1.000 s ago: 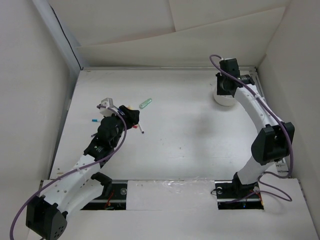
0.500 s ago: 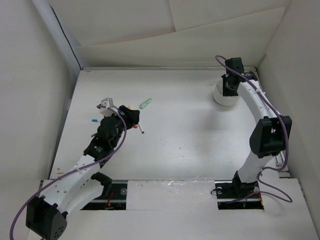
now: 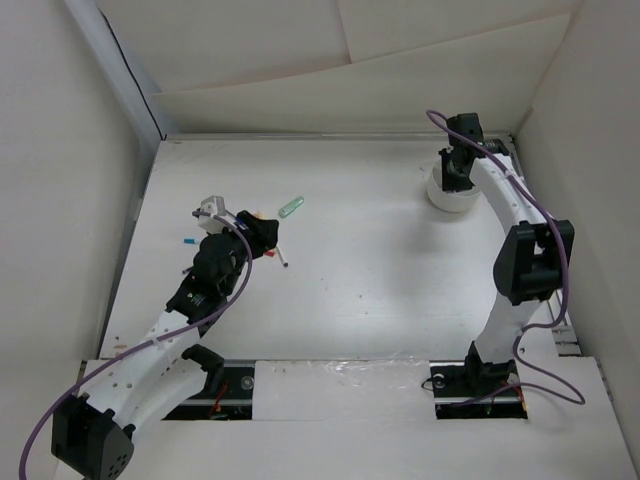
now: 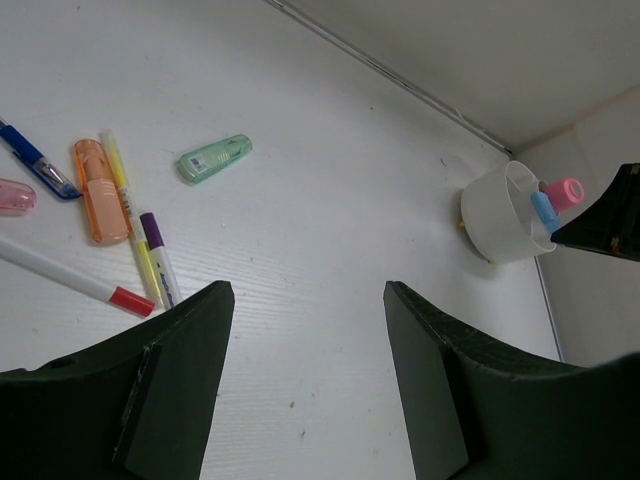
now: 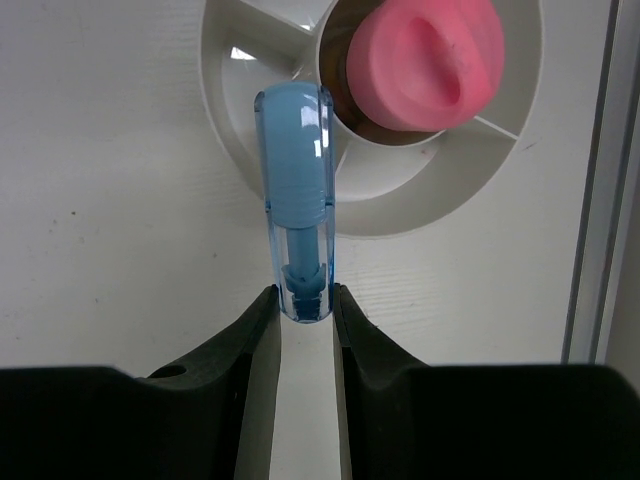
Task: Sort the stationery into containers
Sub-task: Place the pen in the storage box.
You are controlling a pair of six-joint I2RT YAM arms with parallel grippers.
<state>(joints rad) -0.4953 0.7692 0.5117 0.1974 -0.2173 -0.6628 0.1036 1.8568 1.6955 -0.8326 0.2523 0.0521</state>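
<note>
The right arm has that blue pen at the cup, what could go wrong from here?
The right gripper pinches the blue pen only at its very end, so it may slip or swing. The pen lies across the rim of the cup, near a divider; released here, it might catch there or fall outside.

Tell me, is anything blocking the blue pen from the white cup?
Nothing visible. The right gripper holds the blue pen at an open outer compartment of the white cup; the pink cap fills only the middle.
</note>
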